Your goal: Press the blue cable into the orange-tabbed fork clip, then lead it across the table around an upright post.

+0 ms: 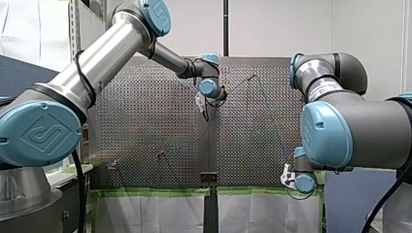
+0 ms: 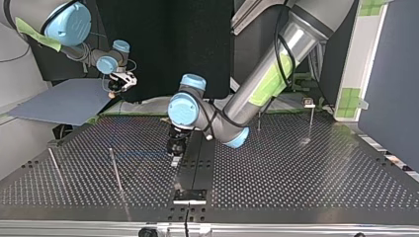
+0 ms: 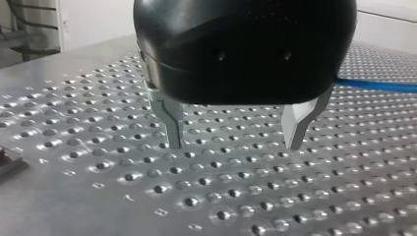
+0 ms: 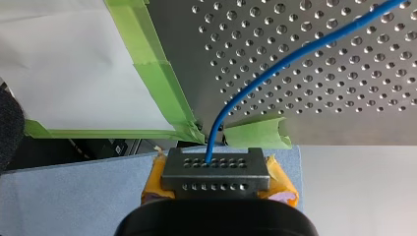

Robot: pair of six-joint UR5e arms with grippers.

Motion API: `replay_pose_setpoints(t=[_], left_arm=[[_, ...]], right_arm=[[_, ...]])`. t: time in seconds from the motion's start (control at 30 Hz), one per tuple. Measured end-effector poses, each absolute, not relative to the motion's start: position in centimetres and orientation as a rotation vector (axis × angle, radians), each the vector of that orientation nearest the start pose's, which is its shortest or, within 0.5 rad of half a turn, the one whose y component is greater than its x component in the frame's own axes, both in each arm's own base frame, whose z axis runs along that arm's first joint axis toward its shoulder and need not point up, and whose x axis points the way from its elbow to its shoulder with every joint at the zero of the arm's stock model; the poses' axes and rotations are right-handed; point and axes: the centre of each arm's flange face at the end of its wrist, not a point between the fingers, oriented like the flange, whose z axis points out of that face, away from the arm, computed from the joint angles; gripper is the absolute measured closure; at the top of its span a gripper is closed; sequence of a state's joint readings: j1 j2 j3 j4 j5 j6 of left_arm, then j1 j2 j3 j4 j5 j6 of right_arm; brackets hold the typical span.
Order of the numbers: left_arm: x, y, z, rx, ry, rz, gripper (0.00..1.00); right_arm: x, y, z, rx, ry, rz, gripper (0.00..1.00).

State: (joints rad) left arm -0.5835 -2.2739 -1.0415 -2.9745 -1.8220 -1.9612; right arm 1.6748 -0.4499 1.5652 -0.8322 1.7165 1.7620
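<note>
The blue cable runs from between the yellow pads of my right gripper, through a grey holed block, out over the perforated table. That gripper is shut on it, just off the table's taped corner. My left gripper hangs open low over the table's middle, with nothing between its metal fingers. A stretch of the blue cable lies beyond and to one side of it. A small clip with a hint of orange stands near the front view's left edge of the table.
Thin upright posts stand at the top view's left, another post behind my left arm, and a tall one topped by a clip at the right. A black bracket sits on the centre seam. Green tape lines the table's edge.
</note>
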Motion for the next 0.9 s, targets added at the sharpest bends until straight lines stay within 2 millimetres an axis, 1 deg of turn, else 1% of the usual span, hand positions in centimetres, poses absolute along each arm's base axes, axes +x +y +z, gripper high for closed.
replay_pose_setpoints(t=[0.3, 0.47, 0.7, 0.9], left_arm=[[56.1, -50.7, 31.2, -0.026, 1.679, -0.524, 0.02], [55.8, -50.5, 30.9, -0.026, 1.712, -0.513, 0.02], [55.9, -50.3, 30.8, -0.032, 1.715, -0.517, 0.02], [56.0, -50.3, 30.9, -0.032, 1.71, -0.522, 0.02]], right_arm=[[18.4, -60.9, -13.1, 1.293, -1.548, 1.157, 1.0], [18.2, -60.6, -14.3, 1.305, -1.554, 1.151, 1.0], [18.1, -60.3, -16.2, 1.317, -1.566, 1.136, 1.0], [18.0, -60.1, -17.1, 1.319, -1.575, 1.128, 1.0]])
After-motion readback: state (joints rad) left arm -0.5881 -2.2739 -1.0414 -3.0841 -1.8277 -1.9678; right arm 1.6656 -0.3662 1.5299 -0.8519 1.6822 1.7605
